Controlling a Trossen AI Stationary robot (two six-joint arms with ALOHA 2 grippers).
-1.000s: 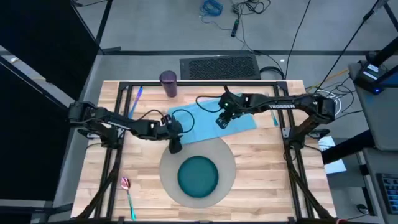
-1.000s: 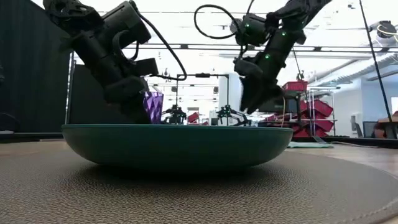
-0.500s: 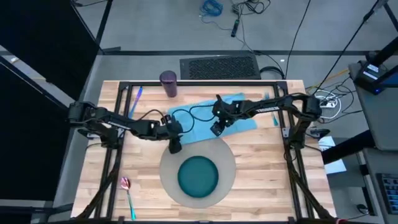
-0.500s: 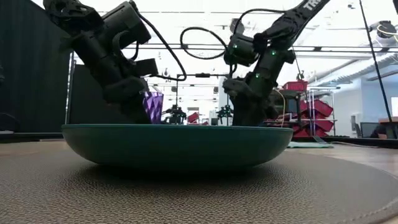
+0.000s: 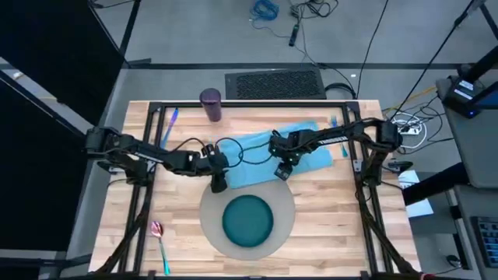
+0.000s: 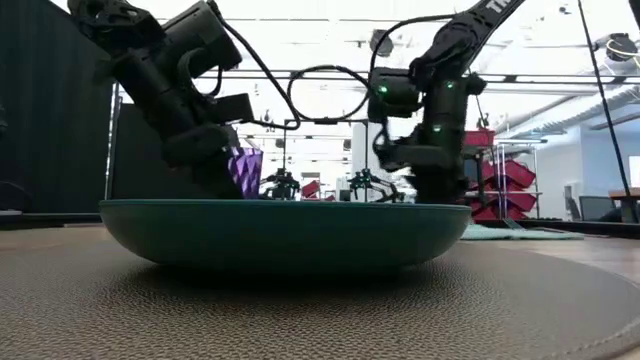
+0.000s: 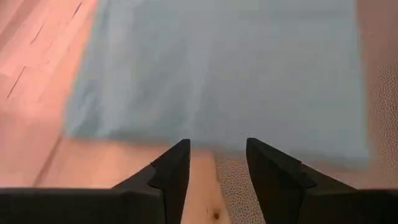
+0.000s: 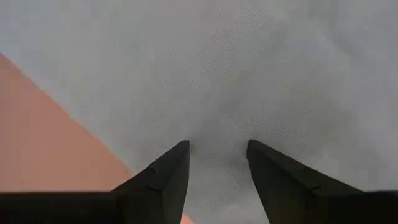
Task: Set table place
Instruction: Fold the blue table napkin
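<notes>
Napkin (image 5: 268, 152), light blue, lies flat on the table (image 5: 342, 210) just behind the grey mat (image 5: 288, 204) holding a teal bowl (image 5: 247, 218). The left (image 5: 218, 185) gripper hovers at the napkin's near edge while the right presses on the napkin and slides it across the table, both with fingers apart and empty.

napkin (image 5: 261, 155): middle hidden under arms | purple cup (image 6: 245, 172): half behind left arm

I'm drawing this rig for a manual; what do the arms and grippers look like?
Both arms are dark, jointed tubes with looping black cables. The right arm bears white lettering and green lights near its wrist. The left gripper and right gripper each have two dark, wedge-shaped fingers.
</notes>
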